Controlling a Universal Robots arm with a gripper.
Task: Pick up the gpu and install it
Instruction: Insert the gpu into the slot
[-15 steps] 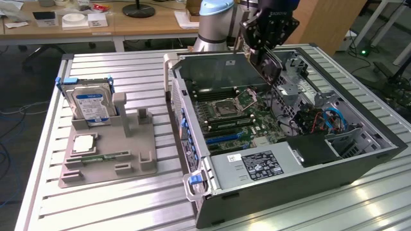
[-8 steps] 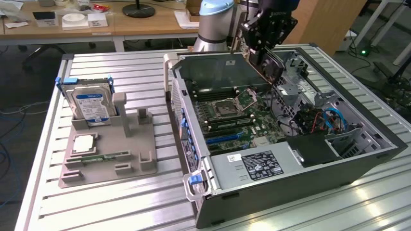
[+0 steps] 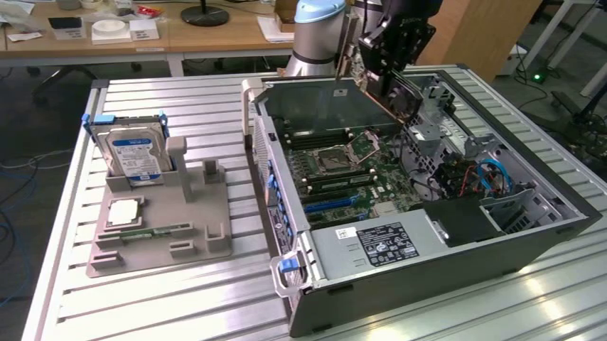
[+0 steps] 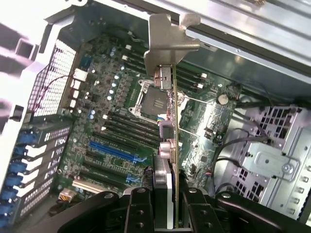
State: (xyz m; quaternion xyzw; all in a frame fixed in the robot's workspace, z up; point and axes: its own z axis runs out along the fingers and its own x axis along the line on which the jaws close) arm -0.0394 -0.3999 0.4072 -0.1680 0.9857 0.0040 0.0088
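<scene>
On the exterior view's left, a hard drive is sitting in its grey stand. Rightward, the gripper is pinching the gpu edge-on above the open case. Any tilt is risking a missed slot or a bracket snagging the wall.

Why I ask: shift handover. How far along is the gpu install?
Done: the gpu is lifted, gripped by the claw. In hand: it hangs over the motherboard of the open case. Left: it is not seated in any slot; the blue slot on the board stands bare.
</scene>
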